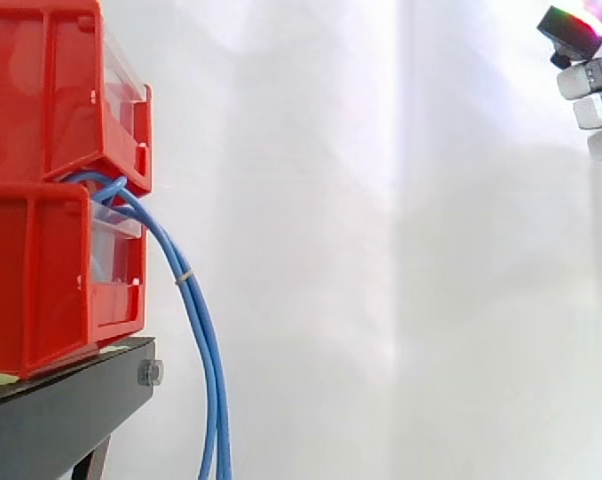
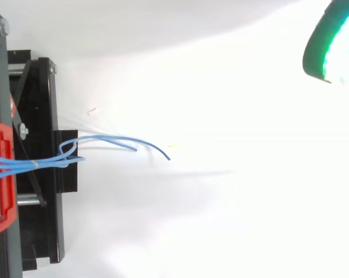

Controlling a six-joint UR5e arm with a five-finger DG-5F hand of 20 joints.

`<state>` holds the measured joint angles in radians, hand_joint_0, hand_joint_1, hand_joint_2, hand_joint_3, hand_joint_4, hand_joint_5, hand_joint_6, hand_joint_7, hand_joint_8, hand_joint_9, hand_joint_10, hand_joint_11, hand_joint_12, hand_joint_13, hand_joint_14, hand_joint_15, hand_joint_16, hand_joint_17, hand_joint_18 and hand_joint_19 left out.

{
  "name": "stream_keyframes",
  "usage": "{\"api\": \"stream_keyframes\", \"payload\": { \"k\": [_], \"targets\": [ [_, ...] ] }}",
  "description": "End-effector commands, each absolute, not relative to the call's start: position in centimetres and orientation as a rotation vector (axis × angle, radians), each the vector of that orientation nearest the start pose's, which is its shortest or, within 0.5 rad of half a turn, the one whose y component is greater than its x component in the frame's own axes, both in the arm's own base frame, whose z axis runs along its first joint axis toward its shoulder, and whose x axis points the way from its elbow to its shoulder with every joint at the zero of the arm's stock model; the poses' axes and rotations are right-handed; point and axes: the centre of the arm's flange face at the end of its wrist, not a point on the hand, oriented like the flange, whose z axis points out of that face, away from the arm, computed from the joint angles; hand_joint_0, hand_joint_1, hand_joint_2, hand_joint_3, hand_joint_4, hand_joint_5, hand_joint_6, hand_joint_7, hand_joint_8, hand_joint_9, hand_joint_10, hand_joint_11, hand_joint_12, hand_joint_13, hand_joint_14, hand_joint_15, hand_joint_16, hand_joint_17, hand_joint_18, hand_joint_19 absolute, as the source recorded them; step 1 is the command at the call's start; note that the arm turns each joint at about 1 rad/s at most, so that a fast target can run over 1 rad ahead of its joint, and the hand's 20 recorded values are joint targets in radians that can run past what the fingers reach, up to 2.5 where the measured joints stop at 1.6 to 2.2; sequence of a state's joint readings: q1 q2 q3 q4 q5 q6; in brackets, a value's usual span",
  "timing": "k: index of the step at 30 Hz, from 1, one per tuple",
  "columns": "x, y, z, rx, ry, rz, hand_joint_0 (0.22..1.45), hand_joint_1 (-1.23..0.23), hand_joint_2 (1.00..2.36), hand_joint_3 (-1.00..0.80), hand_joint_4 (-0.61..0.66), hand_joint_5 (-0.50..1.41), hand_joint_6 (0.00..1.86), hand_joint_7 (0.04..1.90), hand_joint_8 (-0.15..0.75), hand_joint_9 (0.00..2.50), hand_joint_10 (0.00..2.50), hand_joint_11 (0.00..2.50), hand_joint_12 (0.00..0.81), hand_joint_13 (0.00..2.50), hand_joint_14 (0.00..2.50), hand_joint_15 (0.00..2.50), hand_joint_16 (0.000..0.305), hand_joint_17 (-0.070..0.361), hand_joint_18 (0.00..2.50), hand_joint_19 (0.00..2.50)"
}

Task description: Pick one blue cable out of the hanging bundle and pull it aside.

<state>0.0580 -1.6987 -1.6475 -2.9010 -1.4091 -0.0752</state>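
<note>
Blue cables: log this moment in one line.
blue cables: hang from red bins, untouched | robot hand: upper right of side view, well apart

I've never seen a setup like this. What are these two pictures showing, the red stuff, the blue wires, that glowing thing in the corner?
One picture is taken level from the side, the other from above. Two red bins sit stacked on a black stand before a white curtain. A bundle of blue cables comes out between the bins and hangs down. The glowing thing in the upper right corner is a robot's hand; it is well away from the cables and touches none.
</note>
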Motion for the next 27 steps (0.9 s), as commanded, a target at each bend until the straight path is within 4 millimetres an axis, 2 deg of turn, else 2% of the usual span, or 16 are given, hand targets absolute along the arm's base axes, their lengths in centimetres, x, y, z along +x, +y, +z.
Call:
{"api": "stream_keyframes", "payload": {
  "k": [1, 12, 22, 27],
  "targets": [
    [55.5, -11.6, 39.9, 1.188, 1.134, 1.087, 0.5, -0.6, 1.0, -0.49, 0.18, -0.23, 0.5, 0.65, 0.249, 0.46, 0.0, 0.02, 0.271, 0.37, 0.0, 0.04, 0.031, 0.07, 0.13, 0.0],
    [58.4, -10.2, 34.3, 1.283, 1.153, 1.079, 0.51, -0.6, 1.0, -0.49, 0.18, -0.23, 0.5, 0.65, 0.253, 0.49, 0.0, 0.03, 0.268, 0.39, 0.0, 0.05, 0.031, 0.069, 0.14, 0.0],
    [59.6, -9.7, 32.4, 1.3, 1.114, 1.032, 0.51, -0.6, 1.0, -0.49, 0.19, -0.22, 0.5, 0.65, 0.256, 0.51, 0.0, 0.05, 0.269, 0.41, 0.0, 0.05, 0.031, 0.069, 0.15, 0.0],
    [60.3, -8.8, 31.3, 1.306, 1.101, 1.031, 0.51, -0.6, 1.0, -0.49, 0.19, -0.22, 0.5, 0.64, 0.256, 0.52, 0.0, 0.06, 0.27, 0.41, 0.0, 0.06, 0.031, 0.069, 0.16, 0.0]
  ]
}}
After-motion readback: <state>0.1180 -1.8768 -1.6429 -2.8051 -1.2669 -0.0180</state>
